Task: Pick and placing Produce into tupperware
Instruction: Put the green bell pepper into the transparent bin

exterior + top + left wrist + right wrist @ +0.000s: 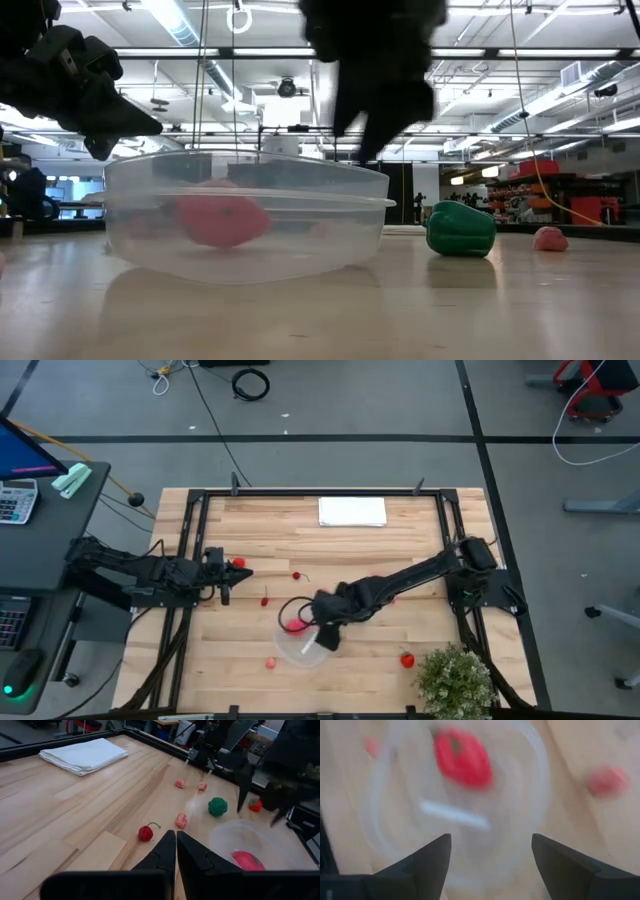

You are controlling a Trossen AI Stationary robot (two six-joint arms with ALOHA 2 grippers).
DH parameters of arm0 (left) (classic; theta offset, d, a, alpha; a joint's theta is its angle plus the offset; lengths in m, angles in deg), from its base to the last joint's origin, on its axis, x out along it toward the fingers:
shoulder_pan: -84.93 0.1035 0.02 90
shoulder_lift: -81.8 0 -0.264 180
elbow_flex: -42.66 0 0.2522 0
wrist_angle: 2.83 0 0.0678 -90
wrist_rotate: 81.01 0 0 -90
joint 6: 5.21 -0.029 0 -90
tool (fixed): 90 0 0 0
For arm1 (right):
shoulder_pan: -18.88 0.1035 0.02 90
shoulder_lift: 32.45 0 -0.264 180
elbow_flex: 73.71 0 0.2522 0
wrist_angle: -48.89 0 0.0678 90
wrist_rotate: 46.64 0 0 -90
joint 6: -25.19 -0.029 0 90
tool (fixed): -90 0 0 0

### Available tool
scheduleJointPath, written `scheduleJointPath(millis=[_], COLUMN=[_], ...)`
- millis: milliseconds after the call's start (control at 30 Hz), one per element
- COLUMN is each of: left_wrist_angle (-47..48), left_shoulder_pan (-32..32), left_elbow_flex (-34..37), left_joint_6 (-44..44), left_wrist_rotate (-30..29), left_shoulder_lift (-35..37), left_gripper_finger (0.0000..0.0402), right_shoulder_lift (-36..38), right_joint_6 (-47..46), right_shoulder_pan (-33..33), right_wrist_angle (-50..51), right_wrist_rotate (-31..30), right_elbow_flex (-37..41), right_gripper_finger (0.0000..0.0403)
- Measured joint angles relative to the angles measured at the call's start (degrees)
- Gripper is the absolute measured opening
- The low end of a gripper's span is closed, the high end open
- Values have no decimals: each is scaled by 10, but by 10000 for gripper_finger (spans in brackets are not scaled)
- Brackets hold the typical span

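The clear round tupperware (305, 648) stands near the table's near middle. One red toy piece (462, 762) lies inside it, also seen as the red piece (222, 218). My right gripper (492, 845) hangs open just above the tupperware, fingers pointing down into it and touching nothing. My left gripper (175, 840) is shut and empty at the table's left side (225, 572). Loose produce lies on the wood: a red cherry (145, 833), a pink piece (181, 820), a green pepper (217, 806) and several more red and pink pieces.
A folded white cloth (352, 511) lies at the far edge. A bushy green plant (455, 678) stands at the near right corner. Black frame rails (190, 540) run along both sides of the table. Bare wood lies between the cloth and the produce.
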Motion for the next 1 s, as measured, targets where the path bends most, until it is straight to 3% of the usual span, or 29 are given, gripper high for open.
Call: scheduleJointPath(millis=[133, 233, 367, 700, 1000], left_wrist_angle=[0, 0, 0, -2, -4], left_shoulder_pan=[0, 0, 0, 0, 0], left_elbow_flex=[0, 0, 0, 0, 0], left_joint_6=[0, 0, 0, 5, 13], left_wrist_rotate=[0, 0, 0, 0, 0], left_shoulder_lift=[-6, -11, -18, -33, -35], left_gripper_finger=[12, 13, 20, 17, 18], right_shoulder_lift=[40, 56, 46, -29, -33], right_joint_6=[-42, -55, -25, -56, -71], right_shoulder_pan=[8, 22, 39, 40, 21], right_wrist_angle=[129, 178, 187, 182, 177], right_wrist_rotate=[-9, -56, -86, -87, -89], right_elbow_flex=[0, 0, 0, 22, 33], right_gripper_finger=[286, 286, 287, 287, 287])
